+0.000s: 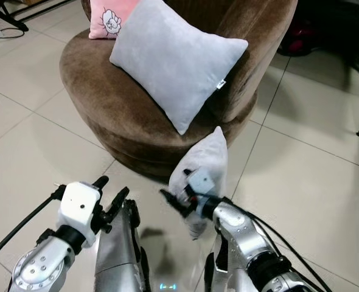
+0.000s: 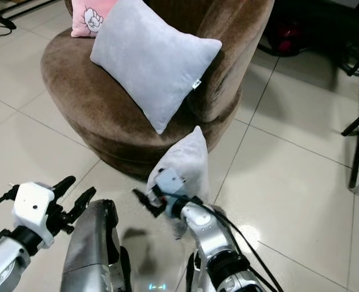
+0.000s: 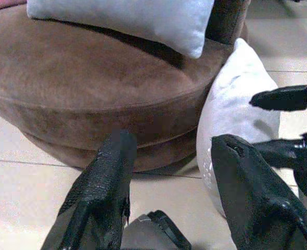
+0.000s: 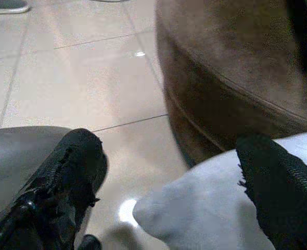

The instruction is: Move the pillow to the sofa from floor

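white pillow (image 1: 205,165) on floor against brown sofa (image 1: 106,91) holding grey pillow (image 1: 173,58); right claw (image 1: 173,201) spread beside it; left claw (image 1: 109,194) spread.

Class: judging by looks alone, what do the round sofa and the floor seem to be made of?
Sofa: apparently brown velvety or suede-like fabric, matte, with a soft shaded nap. Floor: glossy pale tiles, probably ceramic, with visible grout lines and reflected light.
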Robot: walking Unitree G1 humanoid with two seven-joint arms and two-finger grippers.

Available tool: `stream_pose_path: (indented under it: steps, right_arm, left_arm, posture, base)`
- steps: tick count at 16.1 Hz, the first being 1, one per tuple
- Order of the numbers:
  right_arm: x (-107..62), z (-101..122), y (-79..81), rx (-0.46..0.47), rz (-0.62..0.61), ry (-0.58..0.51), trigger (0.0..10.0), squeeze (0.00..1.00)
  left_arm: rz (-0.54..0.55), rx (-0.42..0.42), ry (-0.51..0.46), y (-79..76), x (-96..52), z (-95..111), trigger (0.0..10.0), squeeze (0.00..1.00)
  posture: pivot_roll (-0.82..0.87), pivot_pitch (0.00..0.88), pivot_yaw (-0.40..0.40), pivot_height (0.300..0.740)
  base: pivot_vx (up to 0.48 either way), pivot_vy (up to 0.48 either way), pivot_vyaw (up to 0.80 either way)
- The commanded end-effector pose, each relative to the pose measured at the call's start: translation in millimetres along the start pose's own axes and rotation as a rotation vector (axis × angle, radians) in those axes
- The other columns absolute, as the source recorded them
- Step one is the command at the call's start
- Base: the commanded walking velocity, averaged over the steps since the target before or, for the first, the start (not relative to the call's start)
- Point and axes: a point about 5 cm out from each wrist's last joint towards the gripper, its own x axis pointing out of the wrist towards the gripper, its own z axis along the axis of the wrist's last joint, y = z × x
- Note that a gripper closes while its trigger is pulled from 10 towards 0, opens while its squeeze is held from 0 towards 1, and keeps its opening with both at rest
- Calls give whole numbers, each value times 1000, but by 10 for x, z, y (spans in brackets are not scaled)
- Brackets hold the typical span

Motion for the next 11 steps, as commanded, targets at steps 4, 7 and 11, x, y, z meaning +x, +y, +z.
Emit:
stream_pose_path:
  steps: [4,7,11]
  right_arm:
    - [54,9,63,-129,89,36,10000,1000]
    - [177,-56,173,-514,149,158,10000,361]
    - [317,-49,262,-747,154,213,10000,0]
  left_arm:
    - [3,4,2,-23,-63,4,10000,39]
    - [-3,3,6,-46,-72,0,10000,39]
    - [2,7,17,-39,-140,-8,10000,43]
  posture:
    - [166,186,-56,506]
    - [170,195,-60,506]
    - [184,202,-65,506]
  base:
    - [0,0,0]
    - [0,0,0]
    - [0,0,0]
